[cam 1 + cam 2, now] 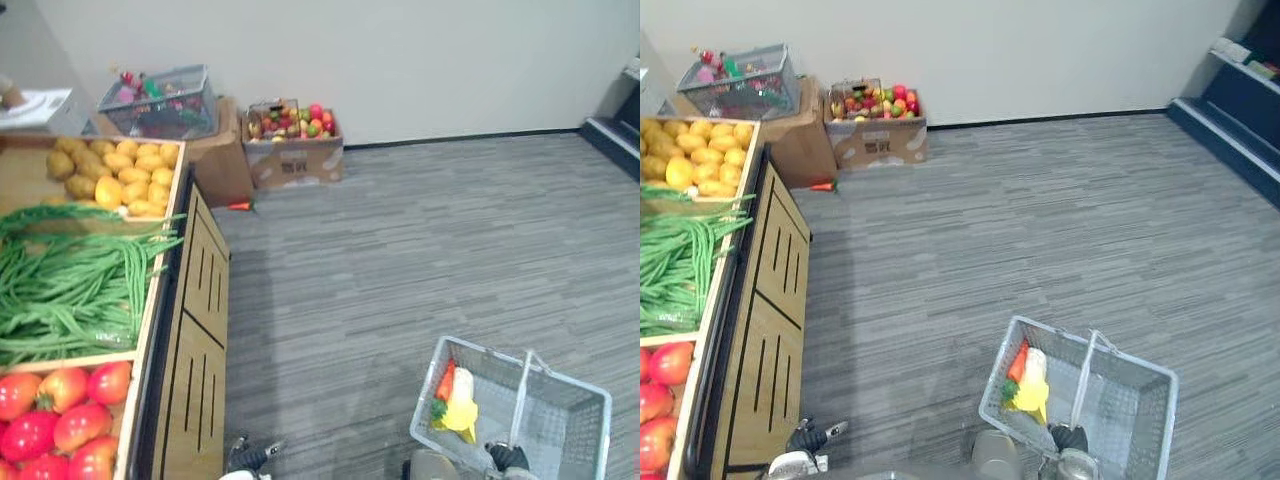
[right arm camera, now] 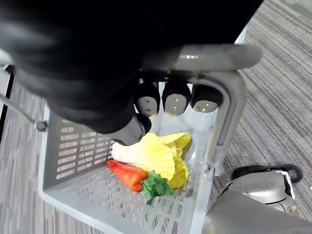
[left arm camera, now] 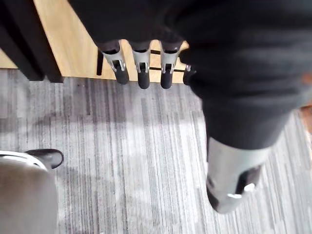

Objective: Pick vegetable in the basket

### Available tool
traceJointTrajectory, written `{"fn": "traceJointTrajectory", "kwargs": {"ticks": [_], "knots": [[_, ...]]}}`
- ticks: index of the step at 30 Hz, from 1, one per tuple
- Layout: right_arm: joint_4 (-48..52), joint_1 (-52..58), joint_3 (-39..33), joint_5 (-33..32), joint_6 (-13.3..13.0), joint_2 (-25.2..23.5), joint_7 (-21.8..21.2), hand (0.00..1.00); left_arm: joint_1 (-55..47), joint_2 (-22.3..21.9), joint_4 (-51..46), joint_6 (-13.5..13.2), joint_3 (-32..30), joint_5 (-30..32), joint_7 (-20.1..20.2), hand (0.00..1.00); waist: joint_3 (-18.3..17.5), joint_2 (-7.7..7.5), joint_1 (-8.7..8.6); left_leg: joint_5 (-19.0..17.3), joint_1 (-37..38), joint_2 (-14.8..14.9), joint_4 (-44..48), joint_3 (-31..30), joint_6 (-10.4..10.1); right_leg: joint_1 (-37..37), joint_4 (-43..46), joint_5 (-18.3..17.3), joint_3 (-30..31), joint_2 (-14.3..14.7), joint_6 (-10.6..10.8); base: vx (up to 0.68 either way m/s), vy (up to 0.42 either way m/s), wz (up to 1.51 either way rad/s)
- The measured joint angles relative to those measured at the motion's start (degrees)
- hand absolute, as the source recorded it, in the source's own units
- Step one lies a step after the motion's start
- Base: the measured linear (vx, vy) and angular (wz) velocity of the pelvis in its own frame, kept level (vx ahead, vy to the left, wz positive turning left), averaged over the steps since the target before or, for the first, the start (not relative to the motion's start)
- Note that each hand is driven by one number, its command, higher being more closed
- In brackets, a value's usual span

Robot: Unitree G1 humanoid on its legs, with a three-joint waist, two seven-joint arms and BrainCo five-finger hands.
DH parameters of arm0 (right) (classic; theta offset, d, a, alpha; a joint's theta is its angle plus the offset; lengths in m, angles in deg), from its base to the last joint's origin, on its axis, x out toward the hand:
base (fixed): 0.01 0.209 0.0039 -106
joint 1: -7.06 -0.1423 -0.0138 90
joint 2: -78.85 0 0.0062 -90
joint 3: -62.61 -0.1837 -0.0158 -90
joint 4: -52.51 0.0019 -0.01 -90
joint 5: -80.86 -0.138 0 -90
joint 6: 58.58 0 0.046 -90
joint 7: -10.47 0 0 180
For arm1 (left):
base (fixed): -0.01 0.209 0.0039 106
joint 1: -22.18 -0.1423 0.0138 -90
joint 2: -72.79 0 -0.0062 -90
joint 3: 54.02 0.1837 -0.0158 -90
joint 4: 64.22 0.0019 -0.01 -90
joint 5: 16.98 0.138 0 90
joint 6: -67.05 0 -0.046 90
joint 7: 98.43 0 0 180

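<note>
Your right hand (image 2: 175, 100) clenches the handle (image 2: 204, 56) of the grey basket (image 1: 585, 400), carrying it near the produce stand (image 1: 195, 330) so the carrot (image 2: 127, 174) and cabbage (image 2: 146, 153) ride inside. Your left hand (image 3: 141, 68) hangs relaxed, apparently free for the green beans (image 1: 70, 280).

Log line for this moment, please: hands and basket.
right hand: shut on basket handle | basket: holds carrot, cabbage | left hand: open, empty, by wooden stand
</note>
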Motion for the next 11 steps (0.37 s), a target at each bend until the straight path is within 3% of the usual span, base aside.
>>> {"fn": "traceJointTrajectory", "kwargs": {"ticks": [1, 6, 11], "knots": [[-0.10, 0.00, 0.16, 0.19, 0.03, -0.24, -0.06, 1.00, 0.33, -0.24, 0.28, 0.04, -0.34, -0.08, 0.08, 0.00, -0.19, -0.22, -0.06, -0.28, -0.27, 0.44, 0.24, -1.18, -0.47, 1.79, -3.46, 0.78, -0.35, 0.47, 0.45, 0.13, -0.151, 0.26], [-1.88, 0.72, -0.81, -0.51, 0.56, -0.07, -0.48, 1.00, 0.44, -5.01, 1.17, -0.03, -2.19, -0.43, 0.27, 0.00, -1.36, 4.07, 0.53, 0.69, 1.06, 2.74, -0.17, -2.65, -2.14, 7.64, -10.30, 1.16, -3.28, 2.31, 0.68, 0.14, -0.103, 0.17], [-4.02, 1.24, -0.20, -0.44, 0.62, 0.55, -1.21, 1.00, -0.11, -5.70, 1.31, -0.02, -2.01, -0.72, 0.42, 0.00, -3.40, 5.11, 0.56, 0.86, 1.11, 3.24, -0.73, -2.63, -2.33, 12.15, -19.92, 5.68, -4.34, 3.36, 0.80, 0.09, 0.006, 0.04]]}}
